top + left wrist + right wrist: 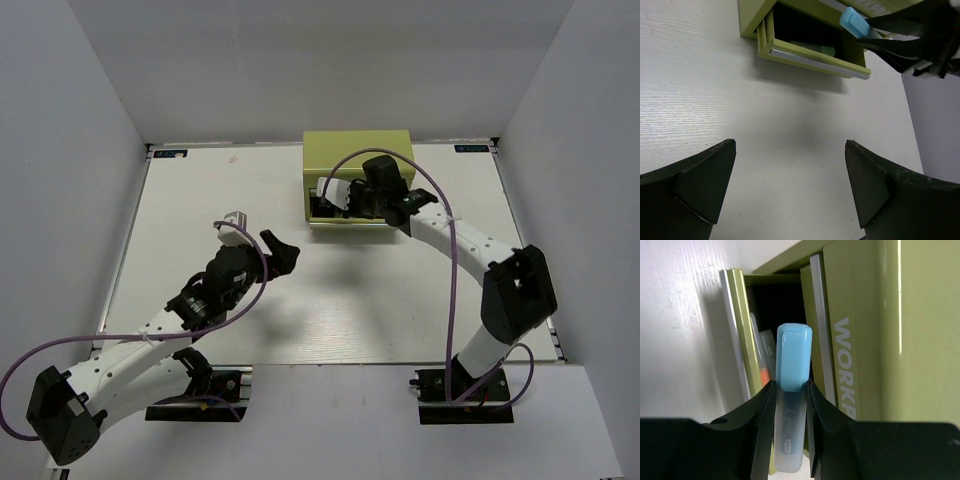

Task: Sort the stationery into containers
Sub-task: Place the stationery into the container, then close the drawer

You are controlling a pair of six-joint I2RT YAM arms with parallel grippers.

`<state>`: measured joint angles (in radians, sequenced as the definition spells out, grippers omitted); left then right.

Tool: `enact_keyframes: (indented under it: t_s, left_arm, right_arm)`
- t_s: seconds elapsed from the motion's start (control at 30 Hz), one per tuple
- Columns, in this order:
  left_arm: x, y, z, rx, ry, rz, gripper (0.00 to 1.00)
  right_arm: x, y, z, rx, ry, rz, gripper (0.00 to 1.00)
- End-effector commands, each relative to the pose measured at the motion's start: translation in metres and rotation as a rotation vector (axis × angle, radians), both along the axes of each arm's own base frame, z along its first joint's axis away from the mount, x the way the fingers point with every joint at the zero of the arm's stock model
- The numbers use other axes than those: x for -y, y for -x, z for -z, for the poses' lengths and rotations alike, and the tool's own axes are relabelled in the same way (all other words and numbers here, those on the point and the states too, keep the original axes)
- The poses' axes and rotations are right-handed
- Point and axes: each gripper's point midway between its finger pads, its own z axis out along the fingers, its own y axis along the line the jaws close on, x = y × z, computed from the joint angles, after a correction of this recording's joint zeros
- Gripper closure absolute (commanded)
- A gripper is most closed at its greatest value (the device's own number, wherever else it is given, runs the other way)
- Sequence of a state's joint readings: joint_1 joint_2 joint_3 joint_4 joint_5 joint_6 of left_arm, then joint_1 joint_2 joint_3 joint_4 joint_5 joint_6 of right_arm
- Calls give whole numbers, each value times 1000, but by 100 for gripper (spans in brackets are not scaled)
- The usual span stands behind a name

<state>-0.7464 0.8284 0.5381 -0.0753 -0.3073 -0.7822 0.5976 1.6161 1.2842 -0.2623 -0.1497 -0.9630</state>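
Note:
The lime-green toolbox (pixel 358 158) stands at the back of the table with one front drawer (pixel 322 212) pulled open. My right gripper (pixel 347 197) is shut on a light-blue highlighter (pixel 794 360) and holds it just over that open drawer (pixel 736 330). An orange-capped pen (pixel 763 376) and other thin pens lie inside. The drawer face beside it, lettered "WORK" (pixel 845 365), looks shut. The left wrist view shows the open drawer (pixel 815 61), a mint-green item (pixel 812 48) inside and the held highlighter (pixel 856 22). My left gripper (pixel 262 240) is open and empty over bare table, well short of the toolbox.
The white table (pixel 200 200) is walled at the back and on both sides. My right arm (pixel 470 250) reaches from the near right to the toolbox. My left fingers (pixel 705 185) hover above the tabletop.

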Motion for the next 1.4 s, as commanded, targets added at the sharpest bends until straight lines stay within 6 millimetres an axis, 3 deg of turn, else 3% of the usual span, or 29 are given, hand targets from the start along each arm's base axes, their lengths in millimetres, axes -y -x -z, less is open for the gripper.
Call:
enact_keyframes:
  t_s: [0.0,0.13,0.3,0.4,0.47,0.5,0.57,0.6,0.67,0.73,0.87,1.0,1.13,1.17,1.27,1.3,1.37]
  left_arm:
    - [6,0,-16,34,7,34,0]
    - [5,1,-14,31,-9,37,0]
    - [3,2,-17,41,-13,40,0]
    - [2,3,-14,39,-28,43,0]
    - [2,3,-14,43,-36,46,0]
    - [2,3,-14,43,-36,46,0]
    - [4,3,-17,64,-45,65,0]
    - [7,3,-22,76,-30,74,0]
    - [8,4,-19,80,-38,88,0]
    - [10,1,-23,91,-40,90,0]
    - [13,0,-20,83,-55,102,0]
    - [13,0,-20,83,-55,102,0]
    - [13,-1,-18,84,-54,102,0]
    - [14,-2,-20,85,-53,102,0]
    - [16,-3,-22,85,-53,102,0]
    - [16,-3,-22,85,-53,102,0]
    - [16,-3,-22,81,-45,99,0]
  right_arm:
    - [-1,-24,-6,72,28,-34,95]
    - [-1,-36,11,45,46,-42,84]
    - [4,-48,17,23,40,-3,41]
    - [3,-47,12,-9,0,-1,39]
    - [-3,-38,1,-43,-46,-31,42]
    - [-2,-34,-1,-76,-59,-31,50]
    - [-12,-9,-7,-166,-110,-140,76]
    - [-9,6,1,-233,-101,-171,100]
    - [-14,47,15,-348,-91,-327,100]
    - [-12,68,33,-414,-66,-401,100]
    - [-7,85,61,-502,0,-434,100]
    - [0,80,85,-497,46,-363,100]
    - [3,31,100,-345,93,-173,100]
    - [1,8,102,-286,90,-103,100]
    - [9,-15,110,-237,104,13,100]
    - [8,-35,100,-148,89,63,100]
    - [7,-50,93,-90,65,98,100]
